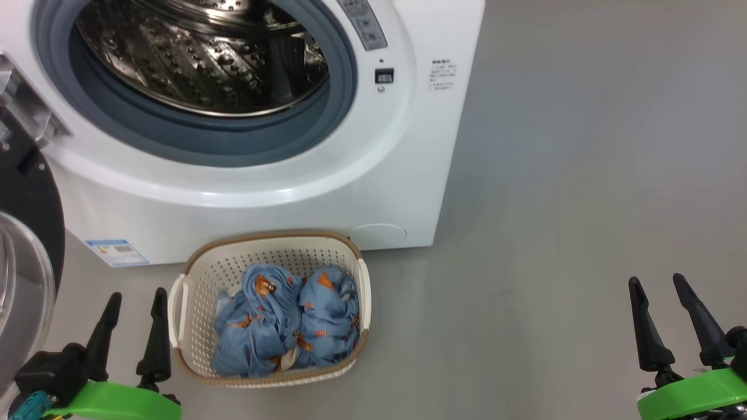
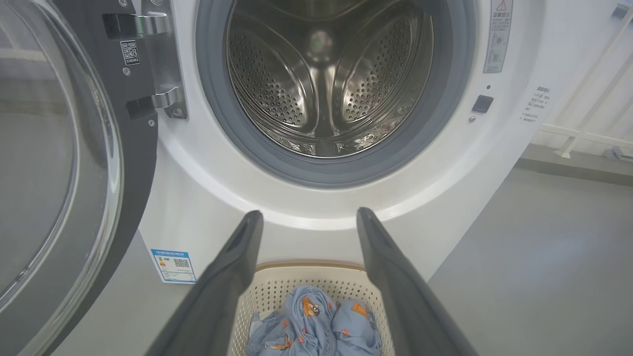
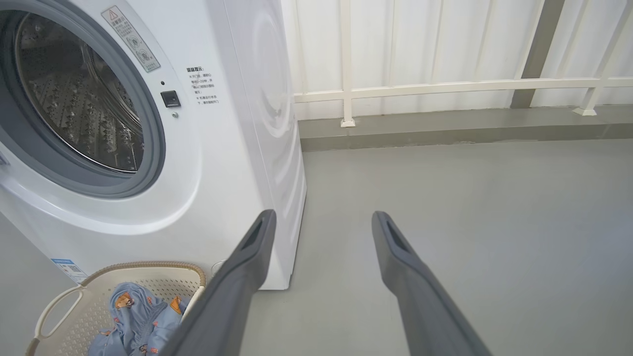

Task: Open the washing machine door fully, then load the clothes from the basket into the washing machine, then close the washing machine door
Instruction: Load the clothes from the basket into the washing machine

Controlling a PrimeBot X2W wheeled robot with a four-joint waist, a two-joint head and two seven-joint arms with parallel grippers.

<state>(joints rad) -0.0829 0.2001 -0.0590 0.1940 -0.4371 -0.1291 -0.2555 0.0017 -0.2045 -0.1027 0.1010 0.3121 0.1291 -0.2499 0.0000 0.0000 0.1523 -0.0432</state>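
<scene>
The washing machine (image 1: pixel 350 175) stood with its glossy black washing machine door (image 1: pixel 35 198) swung wide on the hinge side of the opening. The perforated steel drum (image 1: pixel 192 58) was exposed inside the grey rubber gasket (image 1: pixel 204 143). The cream basket (image 1: pixel 268 238) sat on the grey floor (image 1: pixel 583 204) just in front of the machine's base, below the opening. The clothes (image 1: pixel 286 321), blue fabric printed with orange bears, lay bundled in two lumps inside it. The left fingers (image 1: pixel 105 332) hung spread and gripping nothing in front of the machine, between the door and the basket, just beside the basket's handle. The right fingers (image 1: pixel 645 326) were likewise released and unladen, well apart from the machine, beyond its far front corner. A blue energy label (image 1: pixel 117 252) marked the machine's lower front near the door, and a white railing (image 3: pixel 445 86) ran behind the machine's side.
</scene>
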